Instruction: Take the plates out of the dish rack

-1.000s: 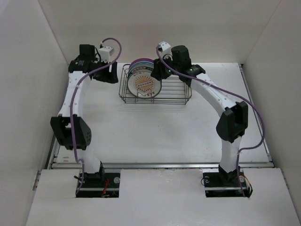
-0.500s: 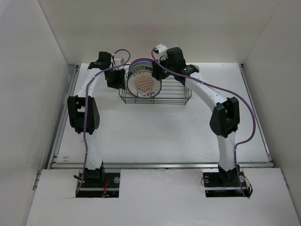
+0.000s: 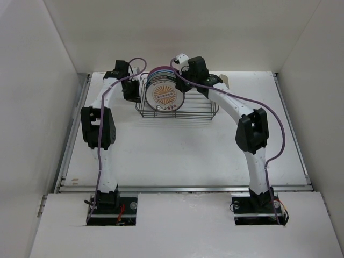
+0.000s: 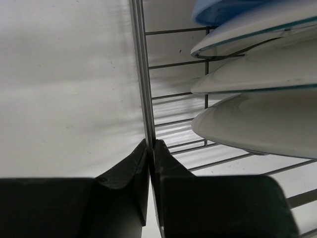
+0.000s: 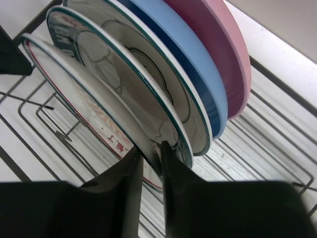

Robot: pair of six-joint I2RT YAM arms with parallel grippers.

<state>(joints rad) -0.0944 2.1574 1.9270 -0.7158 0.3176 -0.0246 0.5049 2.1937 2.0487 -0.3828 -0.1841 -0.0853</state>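
Observation:
The dish rack [image 3: 200, 110] stands at the back middle of the table with several plates [image 3: 164, 94] upright at its left end. My left gripper [image 3: 137, 91] is at the rack's left side, shut on its top rim wire [image 4: 141, 74], [image 4: 150, 147]. My right gripper [image 3: 181, 80] reaches in from the right above the plates. Its fingers [image 5: 151, 149] are shut on the rim of the front sunburst plate [image 5: 81, 96]. Behind it stand a dark-rimmed white plate [image 5: 143, 74], a blue plate [image 5: 185, 57] and a pink plate [image 5: 225, 44].
A small cream cup [image 3: 224, 81] sits at the rack's right end. White walls close in the table on the left, back and right. The rack's right half [image 3: 201, 102] holds no plates. Bare tabletop [image 3: 177, 156] lies between the rack and the arm bases.
Both arms have swung inward to the rack. The left gripper has closed on the rack's rim wire, and the right gripper has closed down onto the front plate's rim.

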